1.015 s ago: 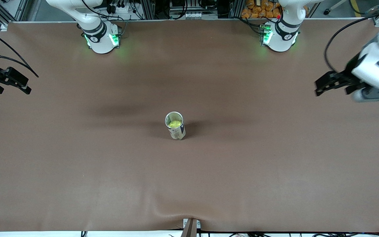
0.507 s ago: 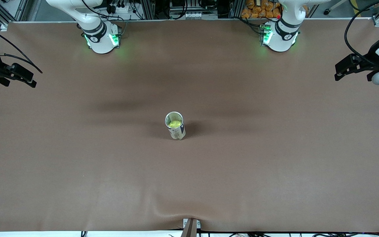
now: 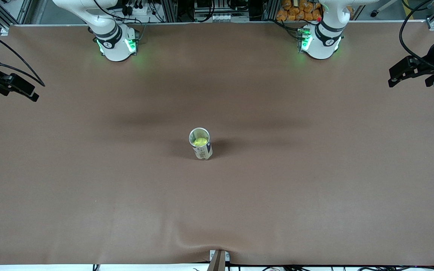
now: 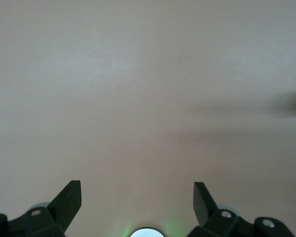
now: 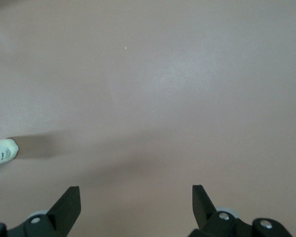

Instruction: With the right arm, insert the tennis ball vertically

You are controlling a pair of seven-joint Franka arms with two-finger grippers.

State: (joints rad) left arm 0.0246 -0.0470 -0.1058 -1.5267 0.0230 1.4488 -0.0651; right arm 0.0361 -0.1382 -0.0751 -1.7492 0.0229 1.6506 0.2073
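A tennis-ball can (image 3: 201, 144) stands upright in the middle of the table, its mouth open. A yellow-green tennis ball (image 3: 200, 141) lies inside it. My right gripper (image 3: 31, 93) hangs open and empty over the table's edge at the right arm's end, well away from the can. In the right wrist view my right gripper (image 5: 136, 198) is open over bare cloth, and the can (image 5: 2, 151) shows at the frame's edge. My left gripper (image 3: 392, 76) is open and empty over the left arm's end of the table; it also shows open in the left wrist view (image 4: 137, 195).
A brown cloth (image 3: 296, 188) covers the whole table. The two arm bases (image 3: 115, 43) (image 3: 320, 41) stand along its farthest edge with green lights on. A small clamp (image 3: 219, 259) sits at the nearest edge.
My left gripper has pulled back from over the table toward the left arm's end. My right gripper has shifted slightly toward the table's edge. The can and ball have not moved.
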